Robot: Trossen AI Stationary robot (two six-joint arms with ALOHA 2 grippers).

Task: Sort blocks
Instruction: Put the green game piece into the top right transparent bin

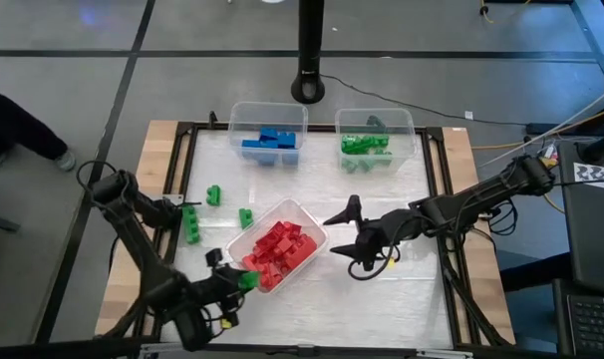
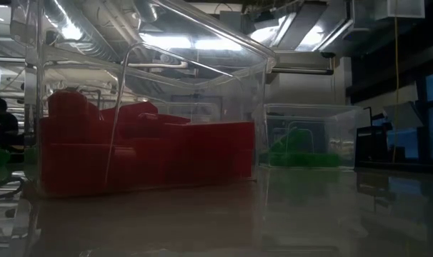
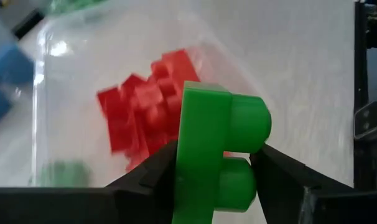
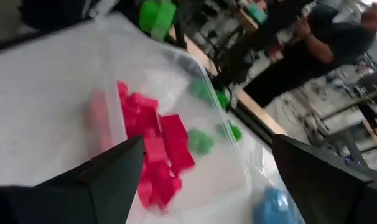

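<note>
My left gripper [image 1: 244, 280] is shut on a green block [image 3: 213, 155] beside the near left corner of the clear bin of red blocks [image 1: 279, 244]. My right gripper [image 1: 334, 231] is open and empty just right of that bin. In its wrist view [image 4: 207, 180] the wide-apart fingers frame the red blocks [image 4: 154, 155]. Three loose green blocks [image 1: 192, 221] [image 1: 213, 194] [image 1: 246, 215] rest on the table left of the red bin. A bin of blue blocks [image 1: 267, 135] and a bin of green blocks [image 1: 375, 135] stand at the far edge. My left gripper pinches the green block between its two fingers [image 3: 154, 174], one on the block's flat side [image 3: 187, 168] and one on the studded side [image 3: 244, 171]. The block stands up out of the fingers, studs pointing sideways, lifted clear of the table.
The red bin [image 2: 145, 157] fills the low view's left and the green bin [image 2: 302, 143] stands behind it. A black post base [image 1: 308, 85] stands beyond the table's far edge. A person [image 4: 313, 43] stands beyond the table in the right wrist view.
</note>
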